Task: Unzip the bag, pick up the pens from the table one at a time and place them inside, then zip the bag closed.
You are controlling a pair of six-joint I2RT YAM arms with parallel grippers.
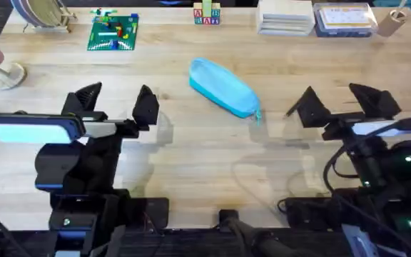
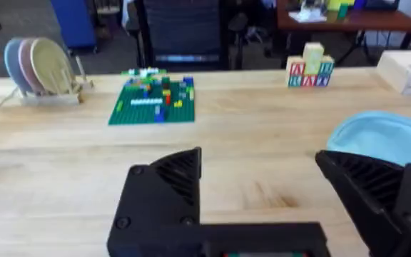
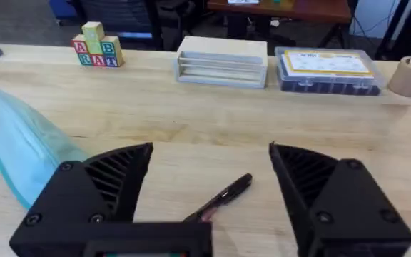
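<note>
We see the sky-blue soft fabric pouch [image 1: 222, 87] mid-desk [image 1: 191, 164], both pincers spread w/ nothing held: left gripper [image 1: 117, 105], right gripper [image 1: 337, 101]; dark slim pen [image 3: 220, 198] betw. right fingers.

The bag [image 1: 224, 87] is seen just above the middle of the overhead view, laid on the table [image 1: 205, 164] on a diagonal, from upper left down to lower right. A light sky-blue, soft, rounded and elongated pouch is shown, with a darker teal seam along its lower edge and a small teal pull at its lower-right end. It appears closed. A dark pen [image 3: 220, 198] is seen in the right wrist view, lying flat and slanted on the bare wood, near the bag's end but apart from it. The table is pale wood with a plank grain.
</note>
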